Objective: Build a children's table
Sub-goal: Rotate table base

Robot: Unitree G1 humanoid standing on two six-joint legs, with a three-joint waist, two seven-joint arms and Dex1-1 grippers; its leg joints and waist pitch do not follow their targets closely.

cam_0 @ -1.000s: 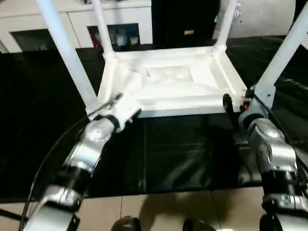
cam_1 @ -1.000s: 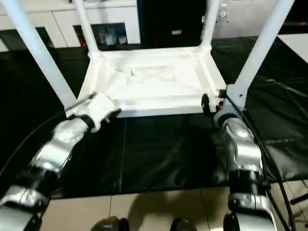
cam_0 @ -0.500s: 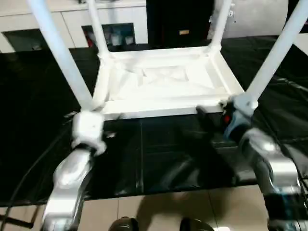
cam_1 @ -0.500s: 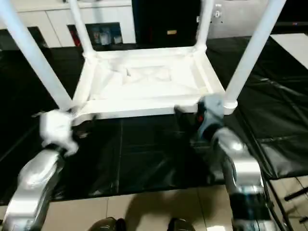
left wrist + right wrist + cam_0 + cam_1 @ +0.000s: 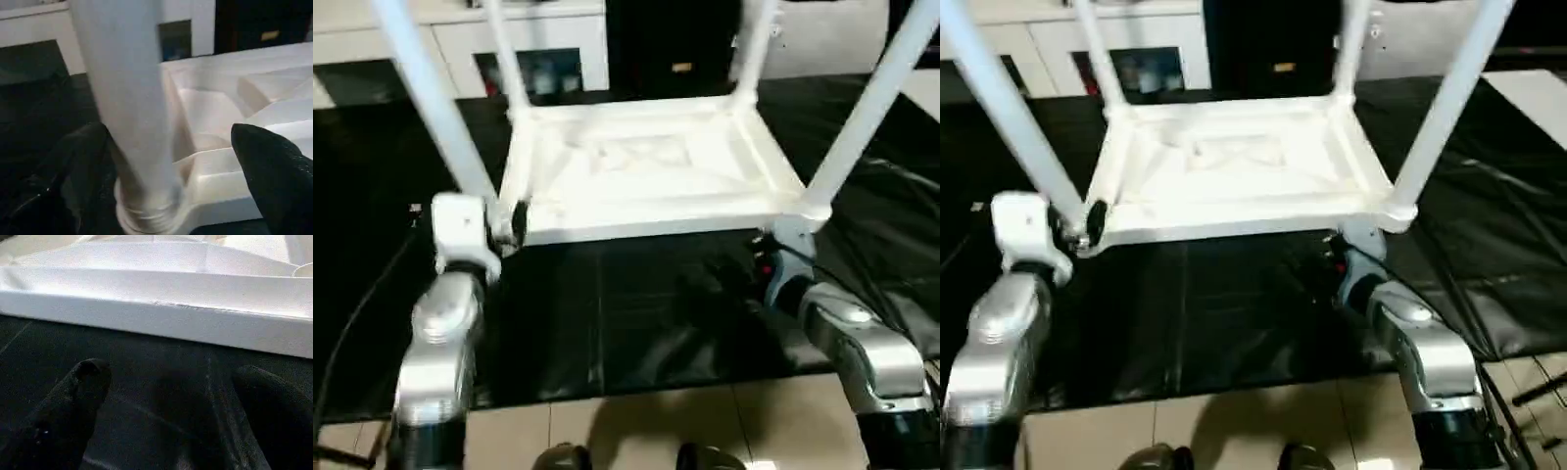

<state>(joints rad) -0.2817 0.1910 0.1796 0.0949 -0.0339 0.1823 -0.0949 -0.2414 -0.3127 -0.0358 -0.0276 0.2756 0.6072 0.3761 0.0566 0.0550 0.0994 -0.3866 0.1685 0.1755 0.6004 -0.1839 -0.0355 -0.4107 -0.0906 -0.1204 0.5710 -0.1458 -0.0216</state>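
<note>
Your left gripper [image 5: 168, 161] stands with fingers spread wide either side of the near-left leg [image 5: 435, 108], not clamped. The children's table [image 5: 646, 162] lies upside down on the black-covered worktable [image 5: 666, 313], all four legs up. Your right gripper [image 5: 166, 396] gapes empty before the near rim. Judged light, stiff, slick plastic: grip a leg low, near its socket.

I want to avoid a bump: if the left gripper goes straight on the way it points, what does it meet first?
Most likely the near-left table leg. It stands between the open fingers of the left gripper, just ahead, where it enters the tabletop. How far ahead is unclear.
</note>
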